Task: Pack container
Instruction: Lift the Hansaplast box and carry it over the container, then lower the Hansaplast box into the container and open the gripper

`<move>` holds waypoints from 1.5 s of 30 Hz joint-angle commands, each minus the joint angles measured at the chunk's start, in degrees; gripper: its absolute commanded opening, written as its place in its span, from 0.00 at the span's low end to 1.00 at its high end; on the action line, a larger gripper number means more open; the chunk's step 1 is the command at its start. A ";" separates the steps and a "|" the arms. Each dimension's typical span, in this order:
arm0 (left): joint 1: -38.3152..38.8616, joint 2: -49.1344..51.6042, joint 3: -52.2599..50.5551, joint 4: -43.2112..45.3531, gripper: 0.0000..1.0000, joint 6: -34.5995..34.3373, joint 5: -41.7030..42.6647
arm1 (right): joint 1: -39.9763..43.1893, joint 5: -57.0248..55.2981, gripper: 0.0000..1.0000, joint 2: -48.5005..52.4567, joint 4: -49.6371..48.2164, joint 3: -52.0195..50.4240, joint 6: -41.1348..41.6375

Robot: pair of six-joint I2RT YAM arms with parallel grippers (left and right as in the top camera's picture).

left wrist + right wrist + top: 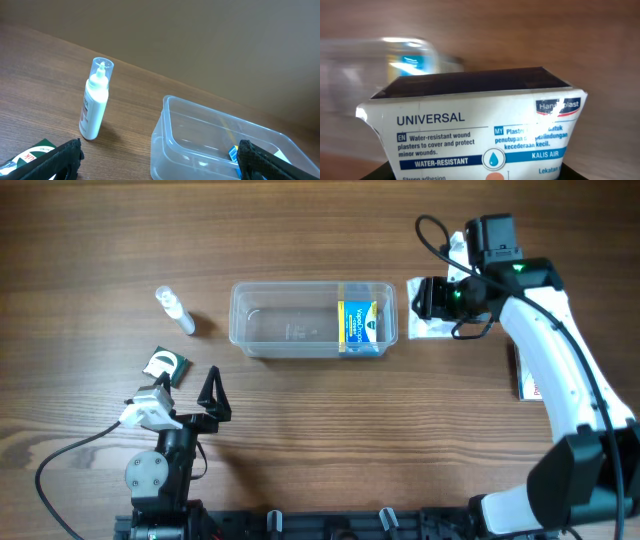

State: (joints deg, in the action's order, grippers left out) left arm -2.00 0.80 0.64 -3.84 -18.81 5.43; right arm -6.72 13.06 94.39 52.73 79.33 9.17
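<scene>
On a brown wooden counter point(300, 240), the clear rectangular plastic tub point(290, 325) sits centre, long axis left to right. Just right of it, the right arm's fingers point(422, 300) grip a white cardboard plaster box point(432, 330). The left arm's fingers point(212, 392) gape empty, farther off.

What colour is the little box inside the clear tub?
The box in the container is blue and yellow, clearest in the overhead view.

One clear tub point(285, 330). One small bottle point(176, 311), upper left. Four small boxes: a blue-and-yellow box point(361, 327) in the tub, a green box point(165, 365) lower left, a white plaster box point(425, 330) upper right, and a red-and-white box point(522, 375) at the right edge.
</scene>
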 commanded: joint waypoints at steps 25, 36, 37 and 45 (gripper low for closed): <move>-0.42 -0.20 -0.33 -0.24 1.00 0.50 -0.74 | -20.11 -18.21 0.65 4.42 -9.20 1.29 17.94; -0.42 -0.11 -0.33 -0.24 1.00 0.50 -0.74 | -20.11 -18.21 0.65 9.49 -9.25 1.29 17.99; -0.42 -0.09 -0.33 -0.24 1.00 0.50 -0.74 | -20.11 -18.23 0.65 9.49 -9.25 1.29 17.99; -0.42 -0.09 -0.33 -0.24 1.00 0.50 -0.76 | -20.09 -18.23 0.66 9.49 -9.31 1.29 18.05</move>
State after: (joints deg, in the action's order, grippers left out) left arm -2.00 0.80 0.64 -3.84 -18.79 5.43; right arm -26.81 -3.62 102.94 43.57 79.37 26.37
